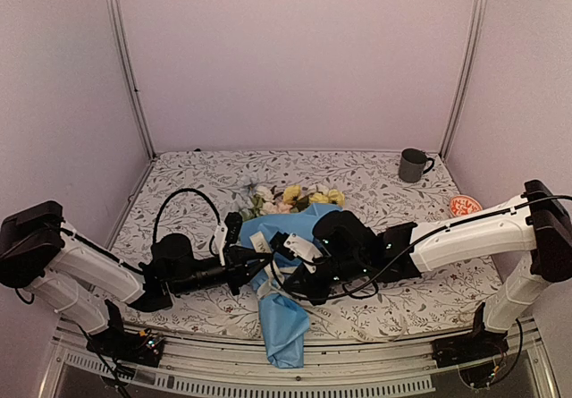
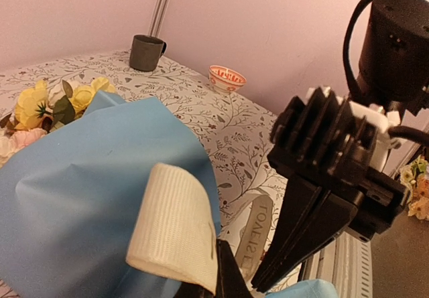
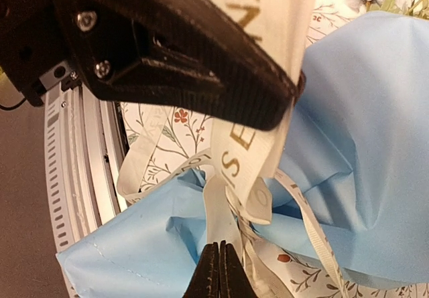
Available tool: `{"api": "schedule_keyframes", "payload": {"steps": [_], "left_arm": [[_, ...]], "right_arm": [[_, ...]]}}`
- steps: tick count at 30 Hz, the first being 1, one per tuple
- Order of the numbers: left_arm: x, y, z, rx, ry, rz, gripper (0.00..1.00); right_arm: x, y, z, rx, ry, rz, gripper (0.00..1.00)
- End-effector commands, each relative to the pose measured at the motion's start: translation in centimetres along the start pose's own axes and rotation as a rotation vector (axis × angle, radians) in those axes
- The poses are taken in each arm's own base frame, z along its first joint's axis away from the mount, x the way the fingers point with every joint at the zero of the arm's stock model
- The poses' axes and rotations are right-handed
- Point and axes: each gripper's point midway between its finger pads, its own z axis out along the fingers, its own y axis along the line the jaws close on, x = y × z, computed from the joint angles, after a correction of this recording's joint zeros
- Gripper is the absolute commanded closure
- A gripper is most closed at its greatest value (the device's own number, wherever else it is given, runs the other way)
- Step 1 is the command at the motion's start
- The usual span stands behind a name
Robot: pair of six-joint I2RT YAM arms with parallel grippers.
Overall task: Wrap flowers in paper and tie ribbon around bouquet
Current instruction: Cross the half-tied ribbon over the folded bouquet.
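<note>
Left gripper [image 2: 222, 279] and right gripper [image 3: 219, 266] each pinch the ribbon [image 3: 236, 159] at the bouquet [image 1: 284, 322] waist. We judge tying underway; next, draw both ends apart evenly.

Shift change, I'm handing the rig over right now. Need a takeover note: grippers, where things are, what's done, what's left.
Left gripper: shut on the ribbon, with a loop of it at its tips.
Right gripper: shut on another strand of the ribbon, right beside the left gripper.
Bouquet: lies mid-table, with the flowers pointing away from the arm bases and the paper wrapped round the stems.
Done: the wrapping. The ribbon is at the narrow part of the cone.
Left: no finished knot shows, so probably pull tight and tie.
</note>
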Motion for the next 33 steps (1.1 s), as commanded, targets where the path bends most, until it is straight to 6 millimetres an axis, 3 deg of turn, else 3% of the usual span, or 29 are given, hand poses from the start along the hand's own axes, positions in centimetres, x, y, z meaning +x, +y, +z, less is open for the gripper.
{"api": "schedule_keyframes", "payload": {"steps": [1, 3, 7, 12, 18, 23, 25, 33], "left_arm": [[0.1, 0.5, -0.3, -0.020, 0.003, 0.009, 1.00], [0.1, 0.5, -0.4, -0.022, 0.002, 0.008, 1.00], [0.0, 0.4, -0.3, -0.016, -0.001, 0.006, 1.00], [0.0, 0.4, -0.3, -0.015, 0.001, 0.009, 1.00], [0.0, 0.4, -0.2, -0.017, 0.002, 0.013, 1.00], [0.1, 0.5, -0.2, -0.017, 0.005, 0.015, 1.00], [0.1, 0.4, -0.3, -0.016, 0.005, 0.015, 1.00], [0.0, 0.4, -0.3, -0.016, 0.004, 0.015, 1.00]], "right_arm": [[0.3, 0.2, -0.1, -0.004, 0.010, 0.006, 0.87], [-0.2, 0.9, 0.3, -0.026, -0.006, 0.007, 0.76], [-1.1, 2.2, 1.1, -0.039, -0.035, -0.034, 0.67], [-0.1, 0.9, 2.7, 0.033, 0.007, -0.040, 0.63], [0.0, 0.0, 3.3, 0.093, 0.010, -0.055, 0.70], [-0.5, -0.2, 2.9, 0.106, -0.009, -0.051, 0.93], [-0.7, -0.2, 2.6, 0.113, -0.016, -0.045, 0.97], [-1.2, -0.5, 1.8, 0.135, -0.033, -0.032, 0.95]]}}
